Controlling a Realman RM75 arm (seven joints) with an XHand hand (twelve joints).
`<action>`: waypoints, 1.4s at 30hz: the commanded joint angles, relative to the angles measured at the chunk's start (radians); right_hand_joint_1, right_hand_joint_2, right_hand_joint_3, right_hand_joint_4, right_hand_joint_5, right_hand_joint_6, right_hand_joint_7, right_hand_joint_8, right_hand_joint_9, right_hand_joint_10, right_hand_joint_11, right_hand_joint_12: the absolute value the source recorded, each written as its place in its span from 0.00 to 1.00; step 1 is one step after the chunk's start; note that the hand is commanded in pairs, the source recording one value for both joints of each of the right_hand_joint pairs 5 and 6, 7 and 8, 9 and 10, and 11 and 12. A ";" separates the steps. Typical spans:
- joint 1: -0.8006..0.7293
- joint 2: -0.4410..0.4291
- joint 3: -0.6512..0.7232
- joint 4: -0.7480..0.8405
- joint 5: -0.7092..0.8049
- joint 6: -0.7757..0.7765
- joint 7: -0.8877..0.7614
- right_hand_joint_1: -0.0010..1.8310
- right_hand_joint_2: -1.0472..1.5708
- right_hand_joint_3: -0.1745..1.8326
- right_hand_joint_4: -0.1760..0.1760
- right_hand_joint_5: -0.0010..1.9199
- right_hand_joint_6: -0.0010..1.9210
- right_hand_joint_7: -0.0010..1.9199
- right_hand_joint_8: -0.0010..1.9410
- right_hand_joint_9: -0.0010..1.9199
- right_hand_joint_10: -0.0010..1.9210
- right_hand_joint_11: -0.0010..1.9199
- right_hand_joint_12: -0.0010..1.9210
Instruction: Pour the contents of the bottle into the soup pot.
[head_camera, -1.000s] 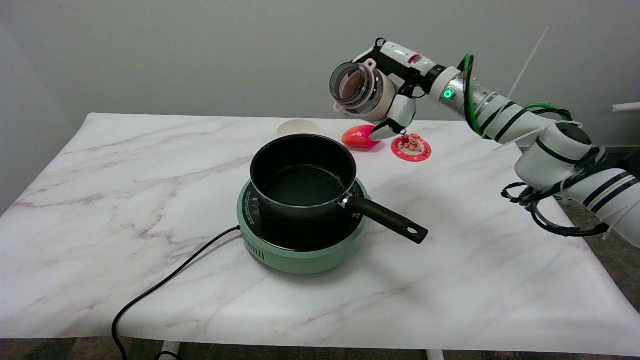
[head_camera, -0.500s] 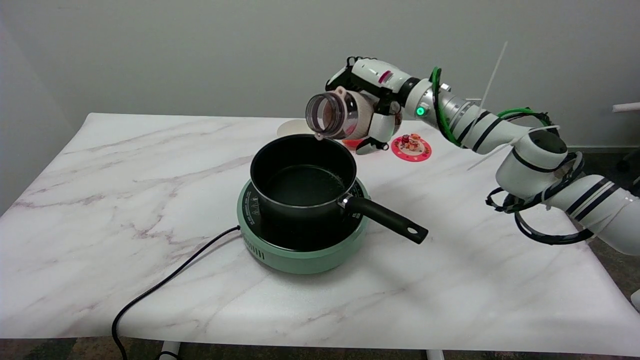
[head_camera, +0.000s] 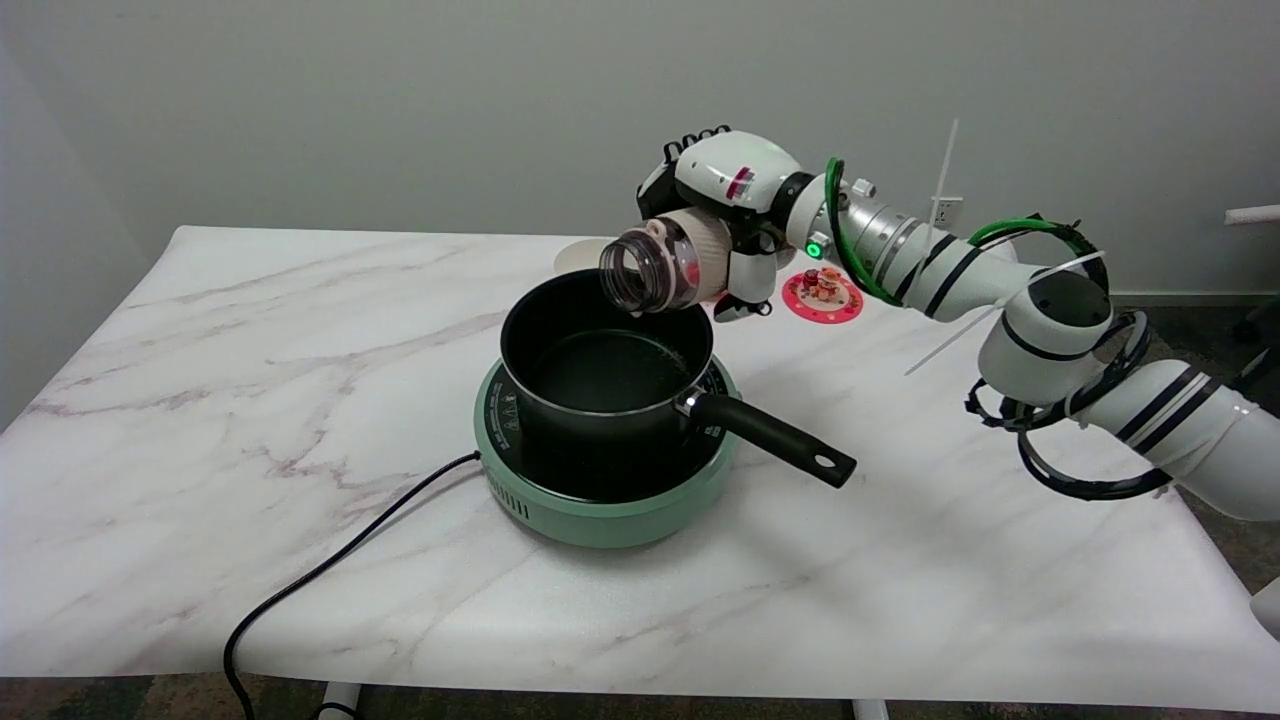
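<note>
Bottle (head_camera: 665, 272) lower, nearer pot (head_camera: 606, 362) rim

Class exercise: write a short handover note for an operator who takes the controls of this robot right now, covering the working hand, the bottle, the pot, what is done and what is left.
Right hand: grips the bottle around its body, in the air.
Bottle: open, tipped on its side, mouth pointing down-left above the far rim of the soup pot.
Pot: sits on the green hotplate, handle pointing to the near right; nothing poured shows inside it.
Done: bottle picked up, brought over the pot, tilted.
Left: tip it further until the contents fall in; no stream is visible yet.
</note>
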 joint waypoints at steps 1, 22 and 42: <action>0.003 -0.013 0.000 0.031 -0.216 -0.010 -0.053 0.90 0.66 0.55 0.50 1.00 1.00 1.00 0.99 0.75 0.75 0.62 0.62; 0.021 -0.014 0.011 0.032 -0.316 -0.003 -0.097 0.89 0.66 0.57 0.50 1.00 1.00 1.00 0.99 0.74 0.74 0.61 0.61; 0.032 -0.016 0.004 0.103 -0.526 0.018 -0.097 0.89 0.65 0.58 0.50 1.00 1.00 1.00 0.99 0.74 0.73 0.62 0.62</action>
